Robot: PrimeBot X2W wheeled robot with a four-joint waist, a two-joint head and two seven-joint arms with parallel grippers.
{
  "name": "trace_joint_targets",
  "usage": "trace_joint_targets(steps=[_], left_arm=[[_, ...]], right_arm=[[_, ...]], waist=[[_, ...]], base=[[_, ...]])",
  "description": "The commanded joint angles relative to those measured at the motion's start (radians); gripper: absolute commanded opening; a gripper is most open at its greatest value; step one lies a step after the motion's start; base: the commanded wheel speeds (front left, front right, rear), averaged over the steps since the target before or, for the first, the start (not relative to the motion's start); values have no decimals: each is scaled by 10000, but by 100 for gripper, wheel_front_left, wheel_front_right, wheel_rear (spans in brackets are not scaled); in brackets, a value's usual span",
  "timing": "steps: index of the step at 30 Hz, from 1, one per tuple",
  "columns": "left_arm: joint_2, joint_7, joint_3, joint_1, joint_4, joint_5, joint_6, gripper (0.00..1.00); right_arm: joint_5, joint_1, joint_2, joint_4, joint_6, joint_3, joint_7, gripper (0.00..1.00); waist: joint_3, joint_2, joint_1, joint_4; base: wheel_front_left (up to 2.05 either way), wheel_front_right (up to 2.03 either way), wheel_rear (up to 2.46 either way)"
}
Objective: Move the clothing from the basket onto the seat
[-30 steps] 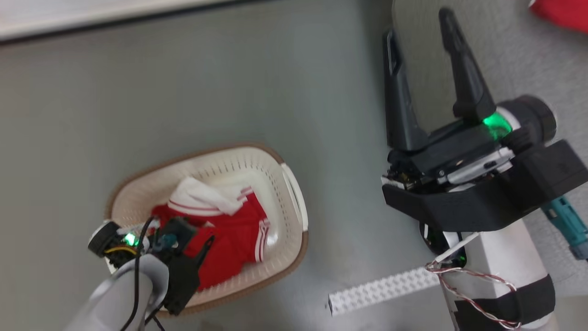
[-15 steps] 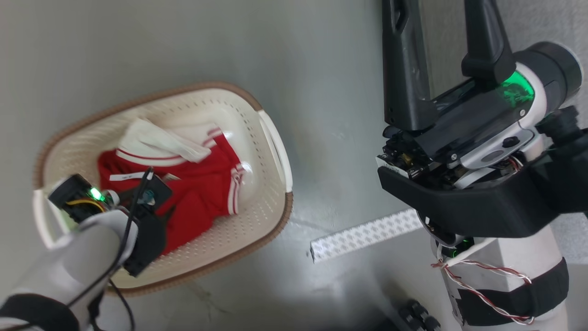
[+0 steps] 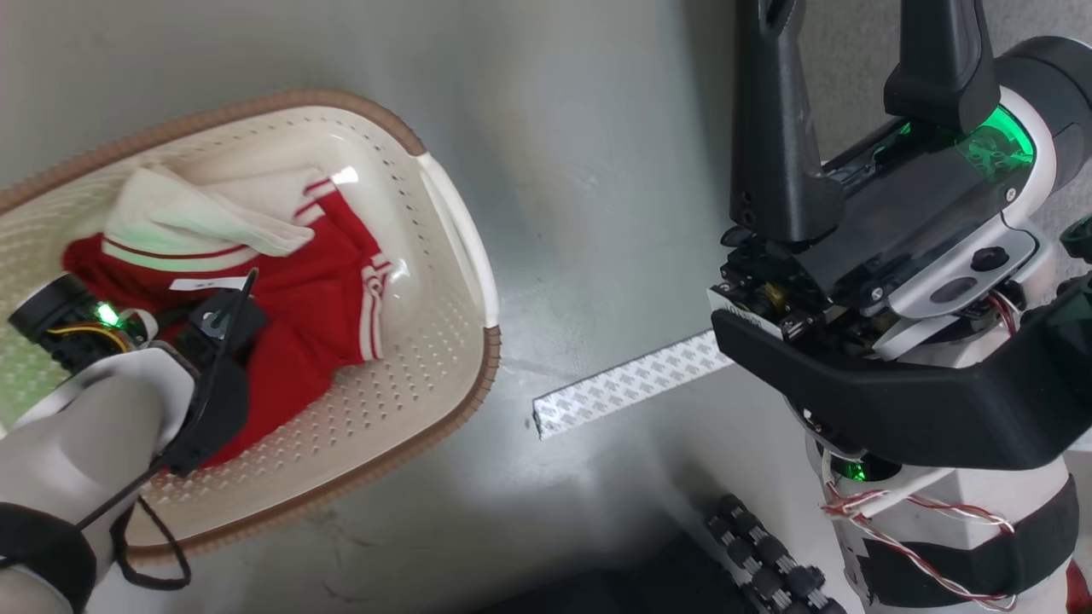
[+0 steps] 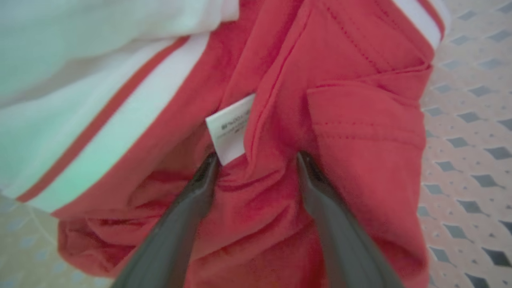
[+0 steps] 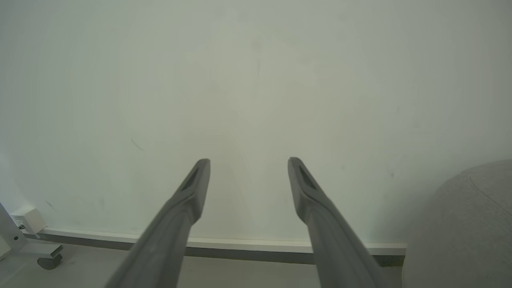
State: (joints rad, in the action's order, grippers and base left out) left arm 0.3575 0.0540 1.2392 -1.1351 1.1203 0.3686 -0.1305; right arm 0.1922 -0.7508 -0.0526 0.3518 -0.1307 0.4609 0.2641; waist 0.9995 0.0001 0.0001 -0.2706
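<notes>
Left gripper [image 4: 258, 160], spread wide, has its tips against the red clothing [image 4: 352, 120] in the basket [image 3: 341, 107]; right gripper [image 5: 248, 164] hangs spread and empty near the seat [image 5: 464, 224]

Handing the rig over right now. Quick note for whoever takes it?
Left tool: open, tips down on a red fold of the clothing, not closed.
Right tool: open, empty, held up facing the wall, seat at its side.
Clothing: red and white pile in the basket on the floor.
Done: nothing confirmed on the seat.
To do: close, lift, carry to the seat, release; repeat if more remains.
</notes>
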Motion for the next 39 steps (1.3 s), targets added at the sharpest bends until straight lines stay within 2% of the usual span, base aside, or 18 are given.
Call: trace_joint_targets(steps=[1, 6, 15, 17, 24, 28, 34, 39], left_arm=[[94, 22, 62, -148, 103, -59, 5, 100], [95, 292, 154, -319, 537, -229, 73, 100], [-333, 475, 210, -467, 1088, -215, 43, 100], [-409, 597, 192, -507, 1143, -123, 44, 0], [-589, 1069, 76, -530, 1291, 130, 48, 0], [-752, 1538, -40, -407, 1252, 286, 211, 0], [-870, 1962, -522, 74, 1126, 818, 582, 0], [-883, 2121, -1011, 816, 345, 1228, 1099, 0]], right_arm=[[107, -123, 38, 60, -1, 17, 17, 100], [256, -15, 38, 117, -1, 55, 17, 100], [214, 80, 39, 92, -1, 49, 17, 100], [282, 51, 37, 123, -1, 6, 17, 100], [264, -139, 37, 100, -1, -93, 17, 100], [63, -101, 36, -34, -1, -86, 17, 100], [0, 163, 33, -228, -1, -68, 18, 100], [-99, 360, 27, -641, -2, -35, 18, 100]], waist=[[240, -1, -1, -226], [391, -1, -1, -373], [477, -1, -1, -335], [476, -1, -1, -320], [434, -1, -1, -239], [161, -1, -1, -48], [-567, -1, -1, 241], [-1512, -1, -1, 583]], base=[[0, 0, 0], [0, 0, 0], [0, 0, 0], [0, 0, 0], [0, 0, 0], [0, 0, 0], [0, 0, 0], [0, 0, 0]])
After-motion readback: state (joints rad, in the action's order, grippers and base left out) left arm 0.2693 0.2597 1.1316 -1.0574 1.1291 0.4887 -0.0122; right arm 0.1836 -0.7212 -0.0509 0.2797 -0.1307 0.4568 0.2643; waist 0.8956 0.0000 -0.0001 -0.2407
